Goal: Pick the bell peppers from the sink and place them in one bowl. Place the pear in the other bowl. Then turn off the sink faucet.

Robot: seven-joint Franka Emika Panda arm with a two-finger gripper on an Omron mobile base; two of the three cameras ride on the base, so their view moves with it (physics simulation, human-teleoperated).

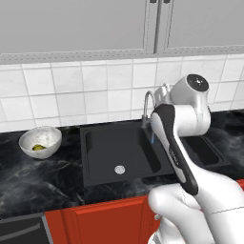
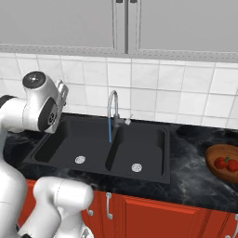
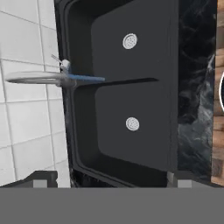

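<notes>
I see the matte black sink (image 2: 116,144) with 2 basins, each holding just a silver drain disc. A thin blue stream runs from the silver gooseneck faucet (image 2: 112,109) at the divider. On the dark marble counter (image 1: 43,174), the white speckled bowl (image 1: 40,141) left of the sink holds the yellow-green pear (image 1: 38,147). Right of the sink, a wooden bowl (image 2: 224,162) holds 2 red bell peppers (image 2: 226,163). Gripper (image 3: 109,183) above the sink; fingertips (image 3: 40,183) wide apart, holding nothing.
</notes>
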